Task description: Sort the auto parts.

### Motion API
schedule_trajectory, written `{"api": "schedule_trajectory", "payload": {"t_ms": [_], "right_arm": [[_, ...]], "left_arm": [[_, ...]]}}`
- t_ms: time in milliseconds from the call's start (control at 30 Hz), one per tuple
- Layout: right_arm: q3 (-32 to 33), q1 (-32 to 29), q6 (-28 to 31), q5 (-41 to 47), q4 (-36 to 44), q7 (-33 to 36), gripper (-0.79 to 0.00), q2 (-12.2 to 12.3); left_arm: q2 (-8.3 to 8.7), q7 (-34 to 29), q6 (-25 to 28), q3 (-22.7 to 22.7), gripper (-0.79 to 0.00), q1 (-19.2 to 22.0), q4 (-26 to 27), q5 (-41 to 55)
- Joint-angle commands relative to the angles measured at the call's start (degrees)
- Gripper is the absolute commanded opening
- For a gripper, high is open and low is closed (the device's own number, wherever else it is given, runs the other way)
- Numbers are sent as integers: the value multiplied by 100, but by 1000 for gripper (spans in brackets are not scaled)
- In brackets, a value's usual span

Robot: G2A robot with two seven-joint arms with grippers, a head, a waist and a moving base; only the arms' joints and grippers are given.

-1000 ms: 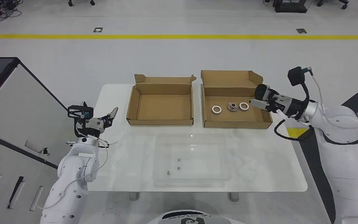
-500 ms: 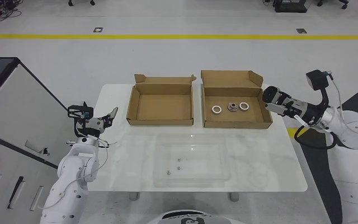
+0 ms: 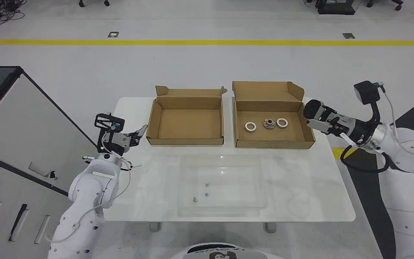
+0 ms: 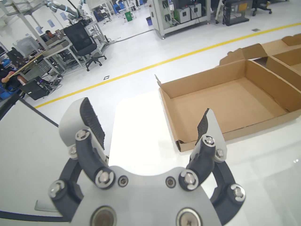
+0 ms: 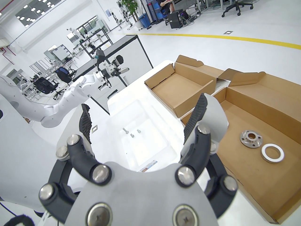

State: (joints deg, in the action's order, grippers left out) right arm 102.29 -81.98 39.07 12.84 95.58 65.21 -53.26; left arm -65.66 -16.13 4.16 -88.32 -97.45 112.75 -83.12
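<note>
Auto parts, three in number, lie in a row inside the right cardboard box [image 3: 268, 107]: the near ring [image 3: 283, 122] sits closest to the right claw [image 3: 306, 111], the flanged hub [image 3: 267, 123] is next beyond it, and the far ring [image 3: 250, 127] is farthest from that claw. Both rings are white and flat; the hub is grey metal with a central bore. Cardboard boxes number two; the left cardboard box [image 3: 186, 123] holds nothing and stands just ahead of the left claw [image 4: 145, 109], with its nearest corner close to one fingertip. One clear tray [image 3: 223, 169] lies on the white table [image 3: 310, 188] between the two claws, nearer the robot than both boxes, and contains three small bolts [image 3: 206, 193] near its middle. The left claw is spread wide, its ribbed pads [image 4: 90, 118] well apart, gripping nothing and touching nothing. The right claw is likewise spread wide and unloaded; it hangs at the outer side wall of the right cardboard box, and whether it touches that wall cannot be told.
</note>
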Motion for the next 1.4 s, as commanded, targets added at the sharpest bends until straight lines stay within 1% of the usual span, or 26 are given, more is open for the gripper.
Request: {"api": "schedule_trajectory", "payload": {"t_ms": [0, 100, 267, 467, 567, 600, 767, 867, 933, 1067, 1200, 1367], "right_arm": [[0, 0, 0, 0, 0, 0, 0, 0], [0, 0, 0, 0, 0, 0, 0, 0], [0, 0, 0, 0, 0, 0, 0, 0], [0, 0, 0, 0, 0, 0, 0, 0], [0, 0, 0, 0, 0, 0, 0, 0], [0, 0, 0, 0, 0, 0, 0, 0], [0, 0, 0, 0, 0, 0, 0, 0], [0, 0, 0, 0, 0, 0, 0, 0], [0, 0, 0, 0, 0, 0, 0, 0], [0, 0, 0, 0, 0, 0, 0, 0], [0, 0, 0, 0, 0, 0, 0, 0], [0, 0, 0, 0, 0, 0, 0, 0]], "left_arm": [[1, -353, 163, 108, 0, 39, 215, -46], [-6, -1053, 369, 348, 0, 182, 484, -122], [-28, -2192, 685, 757, 0, 570, 810, -40], [-40, -3690, 1028, 1171, 0, 989, 1257, -200], [-52, -4457, 1298, 1446, 0, 1194, 1419, -134], [-52, -4667, 1506, 1567, 0, 1277, 1482, -100], [-75, -5529, 2249, 2171, 0, 1674, 1575, 308], [-109, -5979, 2420, 2532, 0, 1953, 1482, 771], [-111, -6061, 2339, 2857, 0, 2149, 1331, 1041], [-60, -6316, 2084, 3528, 0, 2649, 1002, 1356], [-25, -6614, 1786, 4241, 0, 3134, 729, 1993], [37, -6990, 1410, 4938, 0, 3799, 449, 2704]]}}
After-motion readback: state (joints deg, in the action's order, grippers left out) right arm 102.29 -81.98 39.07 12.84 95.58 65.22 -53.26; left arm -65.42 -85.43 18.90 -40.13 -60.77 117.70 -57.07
